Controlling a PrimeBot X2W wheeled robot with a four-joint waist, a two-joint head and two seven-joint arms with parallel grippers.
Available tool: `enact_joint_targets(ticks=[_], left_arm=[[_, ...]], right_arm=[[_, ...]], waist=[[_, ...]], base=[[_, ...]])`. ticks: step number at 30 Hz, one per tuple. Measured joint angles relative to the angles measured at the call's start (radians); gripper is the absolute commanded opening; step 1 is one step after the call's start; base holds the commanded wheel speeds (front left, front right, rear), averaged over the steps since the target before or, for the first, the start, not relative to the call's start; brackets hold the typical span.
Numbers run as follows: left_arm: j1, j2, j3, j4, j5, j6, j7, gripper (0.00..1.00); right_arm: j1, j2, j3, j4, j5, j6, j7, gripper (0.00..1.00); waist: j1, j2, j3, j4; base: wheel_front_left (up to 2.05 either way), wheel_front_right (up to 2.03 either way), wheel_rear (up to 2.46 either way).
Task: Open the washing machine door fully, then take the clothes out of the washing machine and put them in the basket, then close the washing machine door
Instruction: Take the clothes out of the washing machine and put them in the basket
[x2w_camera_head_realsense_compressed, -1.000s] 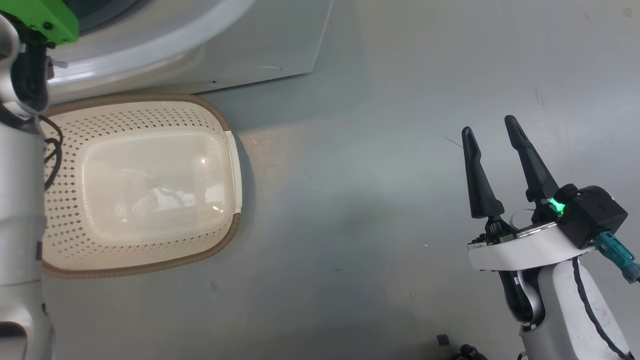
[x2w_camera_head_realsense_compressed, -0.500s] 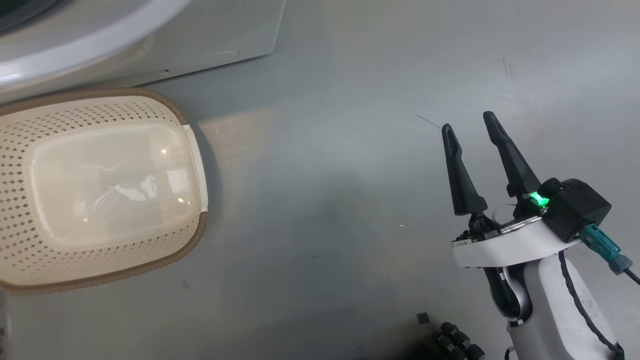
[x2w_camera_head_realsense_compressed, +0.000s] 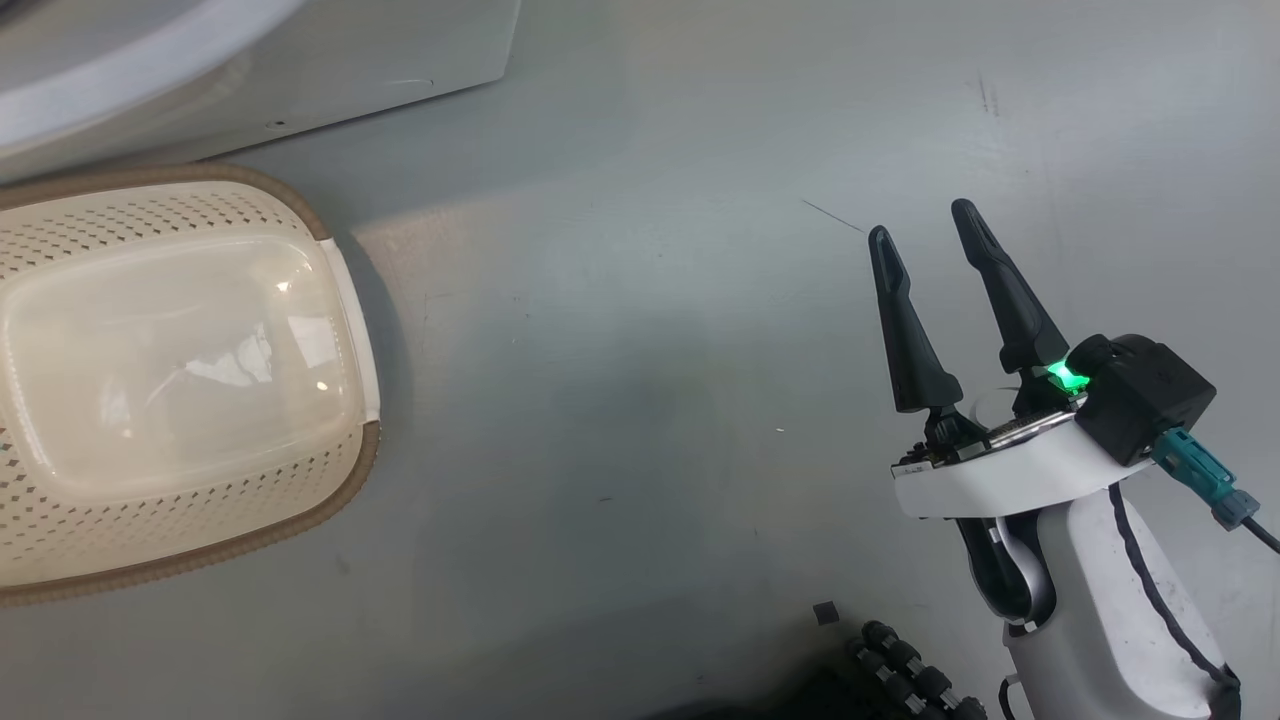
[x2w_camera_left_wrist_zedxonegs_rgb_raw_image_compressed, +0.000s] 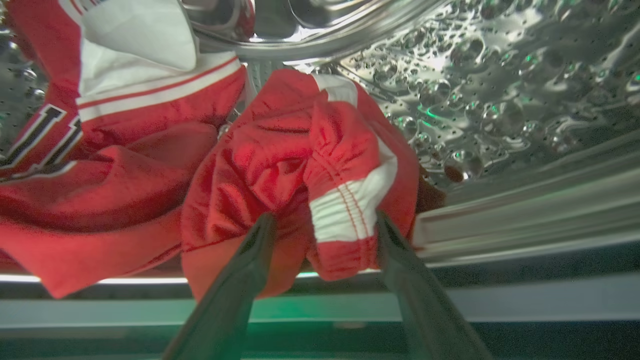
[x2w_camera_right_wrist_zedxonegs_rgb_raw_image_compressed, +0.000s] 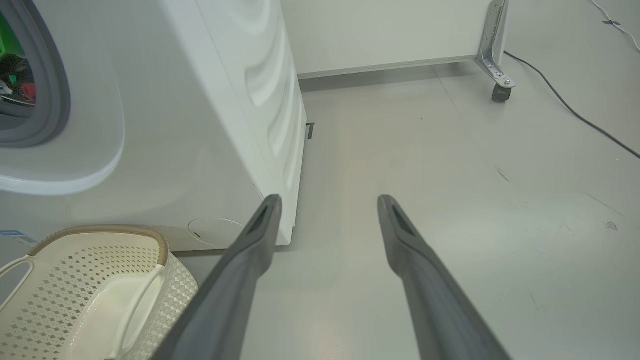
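Inside the drum (x2w_camera_left_wrist_zedxonegs_rgb_raw_image_compressed: 500, 75), left tool (x2w_camera_left_wrist_zedxonegs_rgb_raw_image_compressed: 325, 216) straddles the clothes (x2w_camera_left_wrist_zedxonegs_rgb_raw_image_compressed: 280, 165), jaws apart.

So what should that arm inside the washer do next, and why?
Probably close the left jaws: they stand open on either side of a bunched red garment inside the drum, nothing is gripped yet, and the basket shows no clothes.

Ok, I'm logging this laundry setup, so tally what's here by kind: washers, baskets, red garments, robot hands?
Big white front-loading washing machine: 1
Small cream perforated plastic basket with brown rim: 1
Bright red sports garments in the steel drum: 2 I can tell apart, a numbered jersey and a white-striped piece
Dark two-fingered robot hands: 2, left hand and right hand
Total: 6
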Motion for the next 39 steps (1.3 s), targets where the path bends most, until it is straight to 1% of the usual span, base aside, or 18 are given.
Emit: enact_joint_targets(ticks=[3,4,13,17,21,31,32,35,39], left_arm=[[-0.002,0.003,-0.005,0.018,0.002,0.0,0.017,0.24],[-0.005,0.004,-0.006,0.02,0.002,0.0,0.021,0.0],[-0.031,0.006,-0.01,0.038,0.012,0.0,0.015,0.0],[-0.032,0.005,-0.014,0.044,0.014,-0.009,-0.009,0.0],[-0.032,-0.01,-0.021,0.048,0.015,-0.018,-0.043,0.0],[-0.021,-0.021,-0.015,0.052,0.014,-0.049,-0.172,0.0],[-0.007,-0.03,-0.014,0.051,0.014,-0.053,-0.203,0.0],[0.024,-0.049,-0.015,0.051,0.015,-0.061,-0.253,0.0],[0.066,-0.07,-0.014,0.048,0.018,-0.062,-0.329,0.0]], right_arm=[[-0.008,0.0,0.0,0.001,0.0,0.0,0.0,1.0],[-0.008,0.0,0.0,0.001,0.0,0.0,0.0,1.0],[-0.025,0.0,-0.003,0.002,0.0,0.0,0.0,1.0],[-0.029,0.0,-0.012,0.002,0.0,0.0,0.0,1.0],[-0.029,0.0,-0.031,0.002,-0.001,0.0,0.0,1.0],[-0.03,0.0,-0.041,0.006,-0.013,0.0,0.0,1.0],[-0.03,-0.001,-0.046,0.006,-0.018,0.0,0.0,1.0],[-0.029,-0.008,-0.052,0.007,-0.022,0.0,0.0,1.0],[-0.027,-0.018,-0.056,0.009,-0.029,0.0,0.0,1.0]], waist=[[0.0,0.0,0.002,-0.002],[0.0,0.0,0.003,-0.002],[0.0,0.0,0.008,0.0],[-0.0001,0.0,0.008,0.006],[0.0,0.0,0.003,0.02],[0.0,0.0,-0.024,0.058],[0.0,0.0,-0.031,0.067],[0.0,0.0,-0.043,0.081],[0.0,0.0,-0.064,0.1]], base=[[0.0,0.0,0.0],[0.0,0.0,0.0],[0.0,0.0,0.0],[0.0,0.0,0.0],[0.0,0.0,0.0],[0.0,0.0,0.0],[0.0,0.0,0.0],[0.0,0.0,0.0],[0.0,0.0,0.0]])
